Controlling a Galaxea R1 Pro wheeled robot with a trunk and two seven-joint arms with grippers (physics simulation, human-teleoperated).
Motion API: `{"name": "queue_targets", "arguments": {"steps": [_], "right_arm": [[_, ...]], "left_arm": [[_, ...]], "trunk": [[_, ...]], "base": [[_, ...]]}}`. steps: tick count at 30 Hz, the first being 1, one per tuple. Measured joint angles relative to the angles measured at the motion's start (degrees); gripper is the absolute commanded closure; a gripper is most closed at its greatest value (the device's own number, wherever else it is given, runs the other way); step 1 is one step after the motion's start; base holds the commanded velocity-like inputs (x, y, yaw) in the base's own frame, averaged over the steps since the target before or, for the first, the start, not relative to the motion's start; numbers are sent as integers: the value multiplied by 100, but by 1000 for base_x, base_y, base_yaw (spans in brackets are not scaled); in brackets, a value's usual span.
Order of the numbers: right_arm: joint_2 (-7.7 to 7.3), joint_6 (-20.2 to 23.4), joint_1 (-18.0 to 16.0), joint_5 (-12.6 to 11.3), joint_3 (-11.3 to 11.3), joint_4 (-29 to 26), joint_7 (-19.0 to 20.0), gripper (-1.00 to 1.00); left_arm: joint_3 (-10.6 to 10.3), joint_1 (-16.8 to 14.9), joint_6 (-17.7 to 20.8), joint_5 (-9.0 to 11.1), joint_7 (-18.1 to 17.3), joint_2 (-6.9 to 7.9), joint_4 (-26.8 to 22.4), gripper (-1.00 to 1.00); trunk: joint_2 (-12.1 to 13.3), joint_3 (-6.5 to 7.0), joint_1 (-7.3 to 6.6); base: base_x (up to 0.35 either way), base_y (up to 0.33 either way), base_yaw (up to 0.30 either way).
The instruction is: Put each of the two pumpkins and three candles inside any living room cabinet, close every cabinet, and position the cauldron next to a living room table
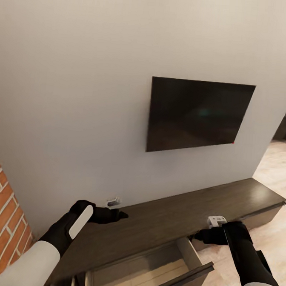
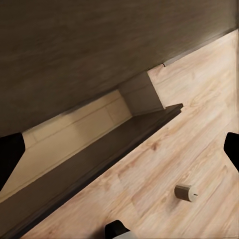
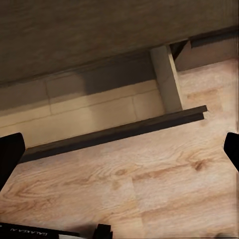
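Below right hand [image 1: 201,236], open cabinet [image 1: 197,215]

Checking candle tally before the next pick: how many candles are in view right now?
1. A small beige candle stands upright on the wood floor, out in front of the cabinet's open drawer. Others may sit outside these views.

Black fingers [image 3: 11,154] spread wide, empty. Between them: long dark-brown wooden cabinet [image 3: 99,30], pale-lined drawer [image 3: 94,117] pulled open, light wood-plank floor [image 3: 149,184].
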Motion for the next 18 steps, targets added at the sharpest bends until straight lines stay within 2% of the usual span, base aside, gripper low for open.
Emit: {"name": "queue_targets", "arguments": {"steps": [12,18], "right_arm": [[0,0,0,0,0,0,0,-100],[0,0,0,0,-4,0,0,-100]], "left_arm": [[6,0,-2,0,-12,12,-17,-100],[110,0,0,6,-14,11,-22,-100]], "trunk": [[42,87,-23],[42,122,-23]], "base": [[0,0,-247],[0,0,-247]]}}
